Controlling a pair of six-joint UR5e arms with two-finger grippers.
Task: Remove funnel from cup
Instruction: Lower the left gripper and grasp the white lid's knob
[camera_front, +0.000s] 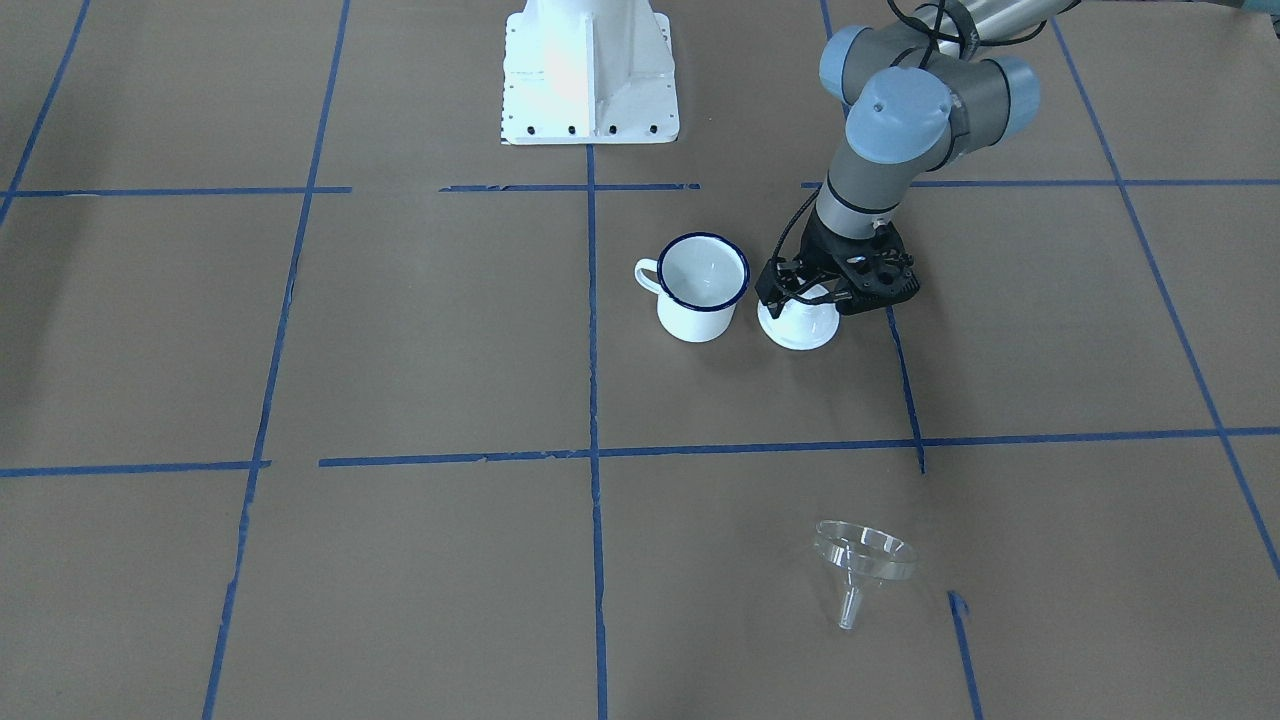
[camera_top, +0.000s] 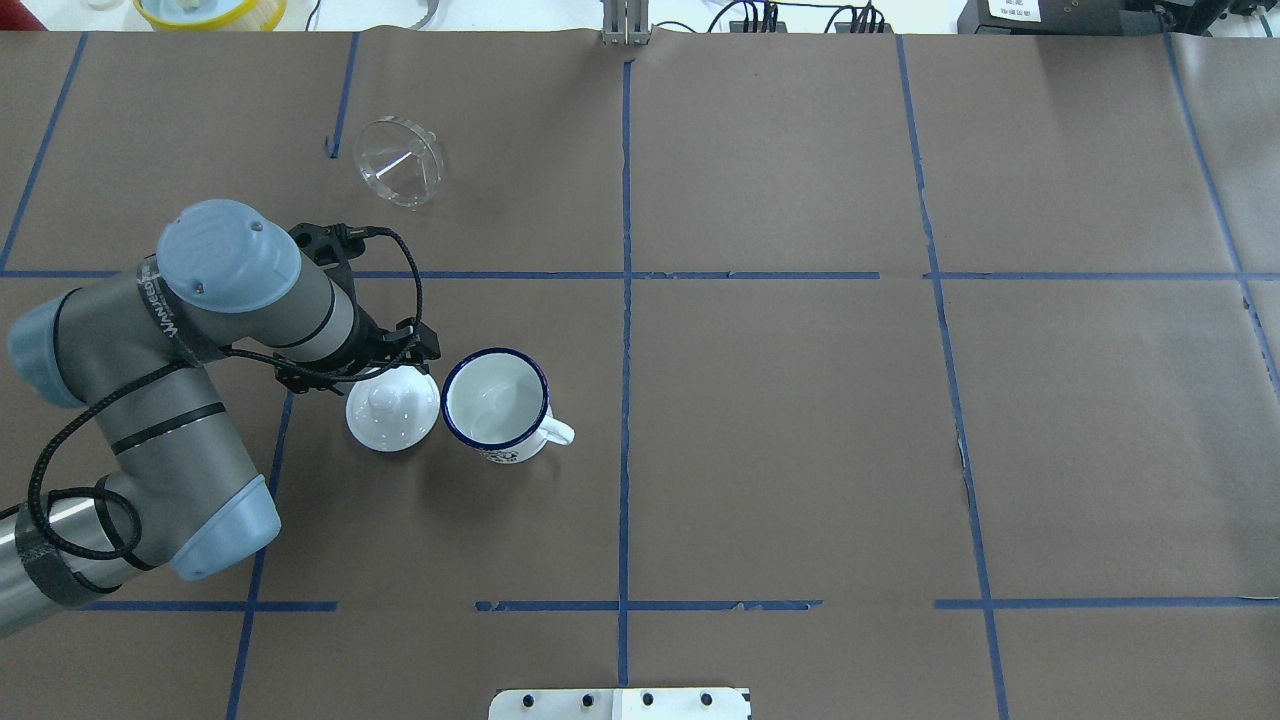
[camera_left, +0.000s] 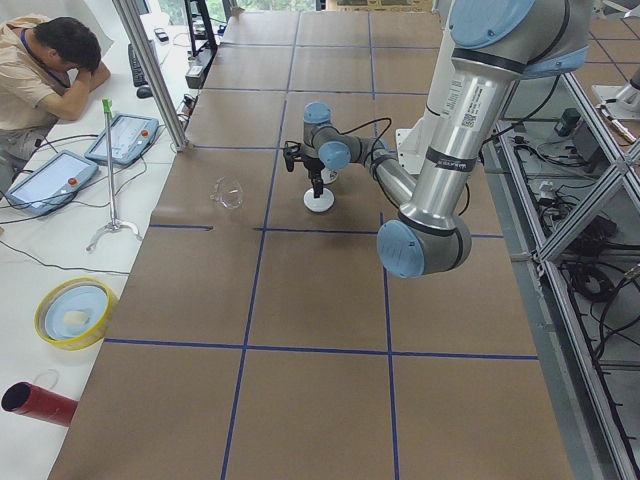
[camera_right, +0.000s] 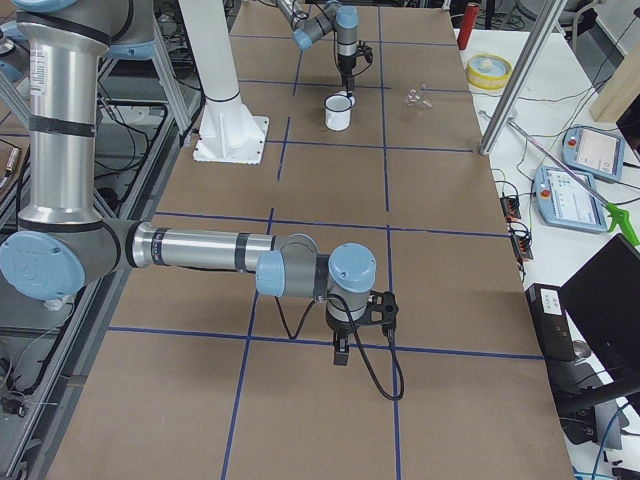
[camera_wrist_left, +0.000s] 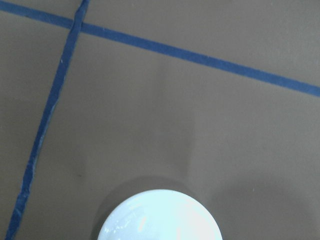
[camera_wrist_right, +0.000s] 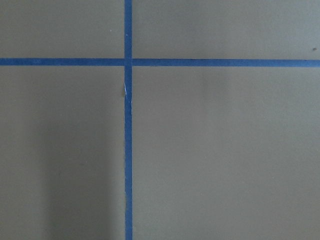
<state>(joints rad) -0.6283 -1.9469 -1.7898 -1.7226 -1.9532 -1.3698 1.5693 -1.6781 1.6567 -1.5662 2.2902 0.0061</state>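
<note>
Clear plastic funnel (camera_front: 862, 560) is out of the cup (camera_front: 700, 300), lying tilted on the brown paper surface (camera_front: 400, 350), wide cone and thin spout both showing, well apart from it. The cup is white enamel with a dark blue rim and loop handle, upright. Just beside it sits a glossy white domed lid (camera_front: 800, 328) with a knob. Left tool (camera_front: 800, 295) is right over the lid, spread open. Right tool (camera_right: 342, 352) is far off over blue tape lines, spread open too

L arm (camera_top: 190, 400) bent, L tool (camera_front: 808, 296) pointing down; R arm (camera_right: 200, 248) outstretched, R tool (camera_right: 341, 357) down.
</note>
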